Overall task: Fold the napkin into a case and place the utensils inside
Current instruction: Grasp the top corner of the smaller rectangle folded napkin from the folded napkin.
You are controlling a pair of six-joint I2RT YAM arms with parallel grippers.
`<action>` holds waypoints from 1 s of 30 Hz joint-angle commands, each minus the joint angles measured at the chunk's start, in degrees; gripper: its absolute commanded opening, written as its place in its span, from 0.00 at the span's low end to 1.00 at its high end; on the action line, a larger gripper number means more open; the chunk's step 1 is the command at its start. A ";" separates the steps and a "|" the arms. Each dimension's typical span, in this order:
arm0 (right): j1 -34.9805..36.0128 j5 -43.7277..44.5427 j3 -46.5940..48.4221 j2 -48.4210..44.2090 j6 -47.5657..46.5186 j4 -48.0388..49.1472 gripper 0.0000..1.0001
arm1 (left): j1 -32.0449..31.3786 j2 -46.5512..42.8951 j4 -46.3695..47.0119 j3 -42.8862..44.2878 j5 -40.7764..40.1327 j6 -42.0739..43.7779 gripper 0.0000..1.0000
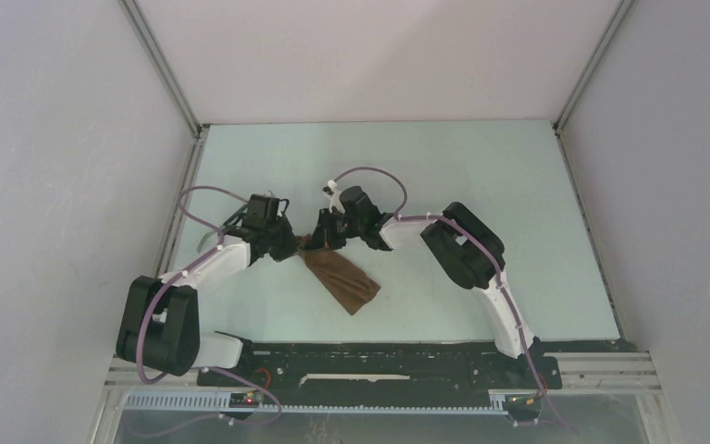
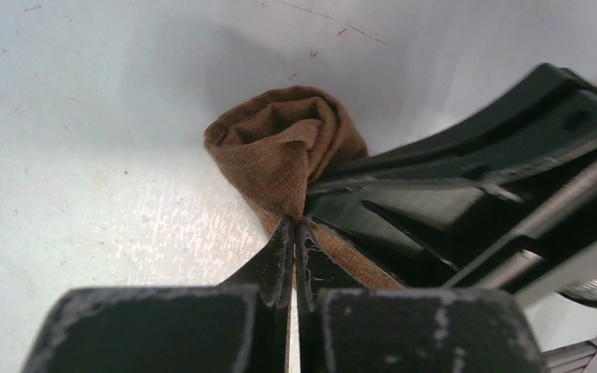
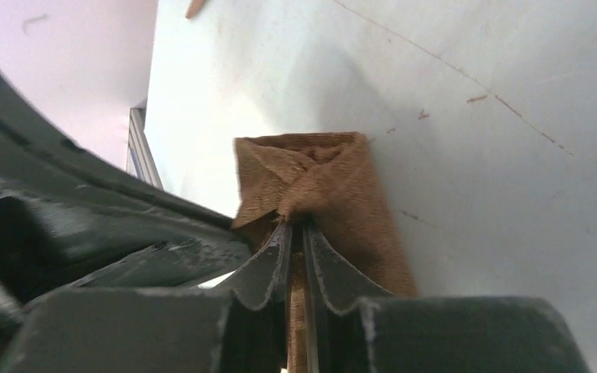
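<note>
Here left tool (image 2: 294, 227) and right tool (image 3: 300, 227) pinch the narrow, folded brown napkin (image 1: 343, 279).

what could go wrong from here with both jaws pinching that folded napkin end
1. Both sets of jaws are shut on the same far end of the napkin, almost touching; any move inward may make them collide.
2. The rest of the cloth lies loose on the table, so a pull could drag it or undo the fold.
3. The pinched end looks bunched, which may close the opening.
</note>
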 commanded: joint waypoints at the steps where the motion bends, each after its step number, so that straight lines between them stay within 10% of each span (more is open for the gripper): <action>1: 2.40 1.68 1.55 4.44 4.74 4.55 0.14 | 0.44 -1.80 1.34 -0.17 1.95 -0.03 0.00; 14: 3.22 8.08 -3.08 -2.01 3.44 0.70 0.23 | 0.49 -2.92 0.09 -1.44 0.19 0.18 0.00; 20: 2.41 4.24 -3.32 -2.15 3.56 2.13 0.26 | 0.42 -5.76 -7.99 0.88 -10.82 3.75 0.33; 30: 2.32 3.17 -3.34 -1.44 4.04 3.80 0.26 | -4.11 5.60 -11.65 9.25 -16.52 4.47 0.26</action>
